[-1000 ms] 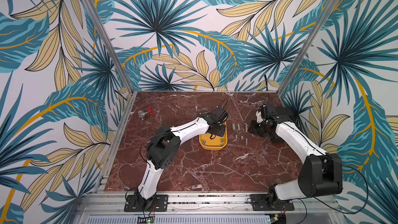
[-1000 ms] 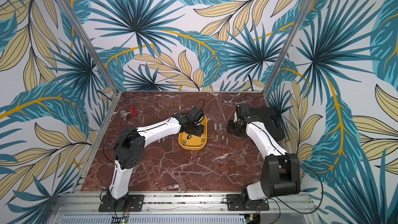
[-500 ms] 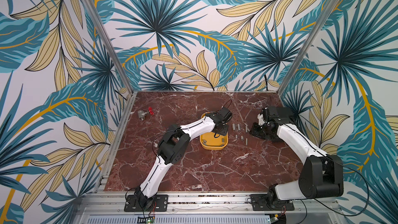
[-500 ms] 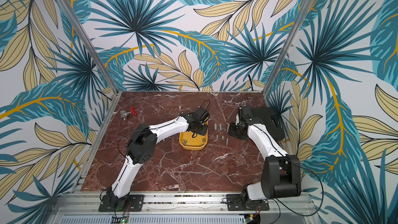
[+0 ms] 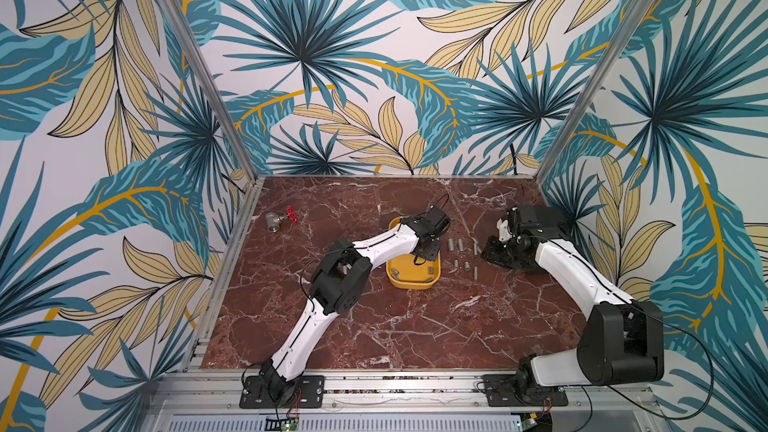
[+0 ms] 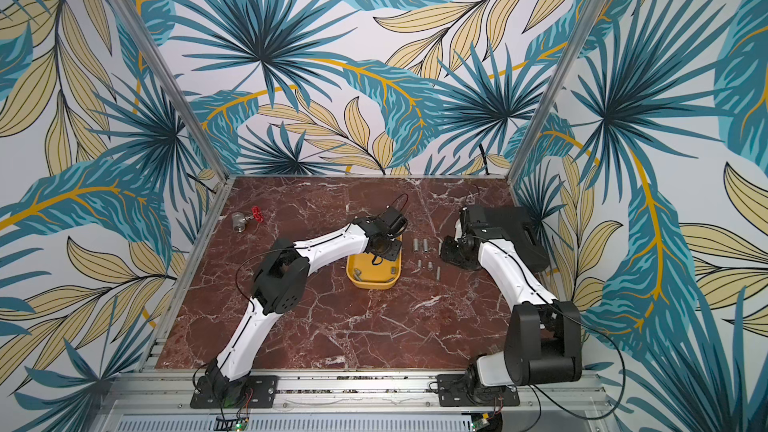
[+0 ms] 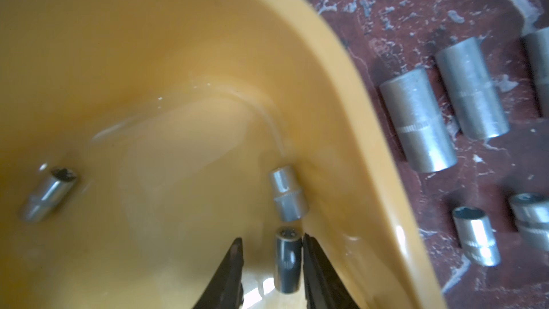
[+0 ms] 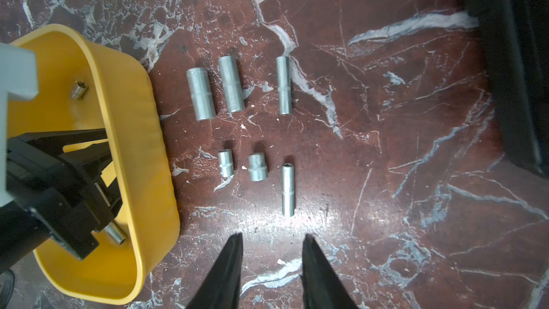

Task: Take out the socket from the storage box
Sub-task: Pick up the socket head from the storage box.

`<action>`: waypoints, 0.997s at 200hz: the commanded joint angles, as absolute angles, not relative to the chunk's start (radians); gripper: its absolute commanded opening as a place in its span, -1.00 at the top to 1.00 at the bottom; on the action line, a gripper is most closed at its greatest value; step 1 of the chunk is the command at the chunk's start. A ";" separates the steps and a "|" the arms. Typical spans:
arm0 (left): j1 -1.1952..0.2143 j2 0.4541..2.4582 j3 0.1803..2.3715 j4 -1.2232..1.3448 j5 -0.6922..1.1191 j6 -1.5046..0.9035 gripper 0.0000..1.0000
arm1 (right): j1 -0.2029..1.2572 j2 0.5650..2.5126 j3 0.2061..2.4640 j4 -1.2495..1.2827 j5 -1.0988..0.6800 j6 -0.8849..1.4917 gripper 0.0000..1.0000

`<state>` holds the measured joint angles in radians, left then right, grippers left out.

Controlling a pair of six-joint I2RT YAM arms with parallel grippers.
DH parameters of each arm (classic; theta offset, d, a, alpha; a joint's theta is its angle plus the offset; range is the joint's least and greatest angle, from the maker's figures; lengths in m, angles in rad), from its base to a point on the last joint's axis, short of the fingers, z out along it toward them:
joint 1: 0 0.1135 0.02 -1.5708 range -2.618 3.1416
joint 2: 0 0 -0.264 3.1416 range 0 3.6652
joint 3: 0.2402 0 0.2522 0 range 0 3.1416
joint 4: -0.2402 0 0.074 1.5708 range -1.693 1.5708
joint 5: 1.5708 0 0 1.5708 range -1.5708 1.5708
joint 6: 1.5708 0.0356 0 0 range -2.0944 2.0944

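Reaching down into the yellow tray [image 5: 409,285] near the middle of the marble table [image 5: 395,326], the left claw [image 7: 271,238] straddles a small dark socket [image 7: 286,263]. This socket lies on the tray floor, close to the wall on the tray's 3 o'clock side. The jaws stand apart. One finger [image 7: 310,266] touches the socket's side, while the other finger [image 7: 233,266] has a clear gap from it, so nothing is clamped.

A second socket [image 7: 288,194] lies just beyond the dark one, end to end with it and against the same wall. A third socket [image 7: 47,194] rests well apart from both, toward the tray's 9 o'clock side.

Six loose sockets lie on the table at 3 o'clock from the tray, in two rows of three. The far row [image 8: 231,87] holds three long ones, side by side. The near row [image 8: 258,167] holds two stubby ones and one long thin one.

The right claw [image 8: 272,235] is held over bare marble at 3 o'clock from those rows, jaws apart with nothing between them. A black case [image 6: 528,243] sits beyond it, by the table's 3 o'clock edge. Near the 10 o'clock corner rests a grey metal valve with a red handle [image 5: 279,220].
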<state>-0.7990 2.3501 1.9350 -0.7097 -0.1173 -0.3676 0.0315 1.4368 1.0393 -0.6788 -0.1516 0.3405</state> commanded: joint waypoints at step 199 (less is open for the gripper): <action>-0.548 1.653 1.280 -0.600 -0.218 -0.430 0.77 | 0.026 1.430 1.027 -0.677 -0.168 0.339 0.30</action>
